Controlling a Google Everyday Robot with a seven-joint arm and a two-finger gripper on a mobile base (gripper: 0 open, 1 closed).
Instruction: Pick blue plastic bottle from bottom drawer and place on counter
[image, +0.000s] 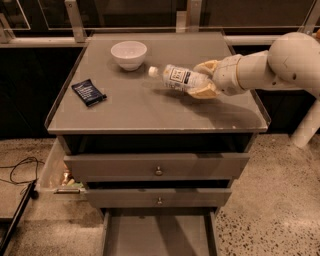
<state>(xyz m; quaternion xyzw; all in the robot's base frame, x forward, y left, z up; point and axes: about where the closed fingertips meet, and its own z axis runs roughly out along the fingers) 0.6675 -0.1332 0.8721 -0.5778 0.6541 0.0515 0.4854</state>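
The blue plastic bottle (176, 77), clear with a white cap and a white label with dark print, lies almost on its side, cap pointing left, held a little above the counter (150, 107). My gripper (202, 80) comes in from the right on a white arm and is shut on the bottle's base end, one tan finger above it and one below. The bottom drawer (157, 237) is pulled open at the foot of the cabinet and its grey floor shows nothing in it.
A white bowl (129, 54) stands at the counter's back left. A dark blue flat snack packet (88, 92) lies at the left. Two upper drawers with round knobs (158, 171) stick out slightly. A side bin (59, 176) with items and a cable (20, 170) are at the left.
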